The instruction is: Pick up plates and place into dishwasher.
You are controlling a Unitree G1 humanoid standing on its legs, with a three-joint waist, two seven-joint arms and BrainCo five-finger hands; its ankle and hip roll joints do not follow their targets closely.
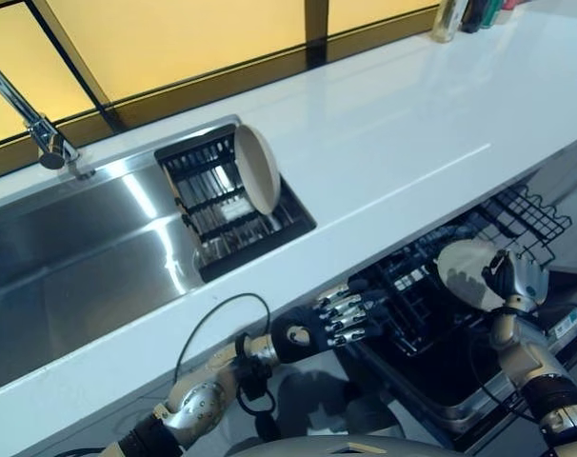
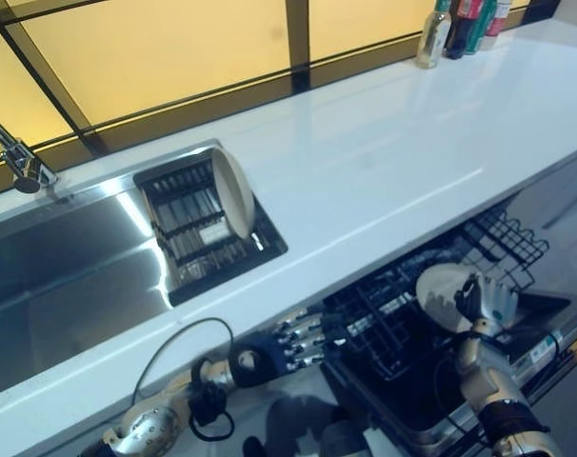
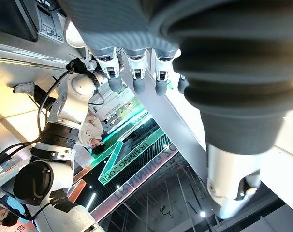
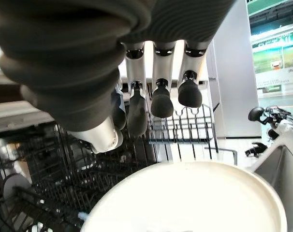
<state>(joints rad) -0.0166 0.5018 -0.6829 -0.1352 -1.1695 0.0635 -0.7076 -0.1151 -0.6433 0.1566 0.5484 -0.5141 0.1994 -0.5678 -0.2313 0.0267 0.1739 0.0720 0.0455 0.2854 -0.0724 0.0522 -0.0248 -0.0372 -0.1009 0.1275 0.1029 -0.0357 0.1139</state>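
Saw a tap point(image 1: 41, 133) at far left, above a steel sink point(image 1: 69, 267). Found a black sink rack point(image 1: 208, 195) at the sink's right end, with one cream plate point(image 1: 258, 169) in it, standing on edge and leaning against the rack's right side. Noted nothing else readable in that rack.

Followed the white countertop point(image 1: 412, 124) to the right. Spotted some bottles point(image 2: 460, 24) at its far back corner, by the window. Could not read their labels, too small.

Below the counter's front edge, found the left hand point(image 1: 341, 319) with fingers point(image 3: 137, 67) straight and relaxed, holding nothing, tips at the near left edge of the dishwasher basket point(image 1: 412, 295); could not tell whether touching it.

Saw that dark wire basket pulled out beneath the counter. Could not make out its contents.

Further right, found the right hand point(image 1: 517, 276) empty by a white plate point(image 1: 465, 271), fingers point(image 4: 161, 96) curled near the rim. Saw that plate resting tilted in the basket's right part.
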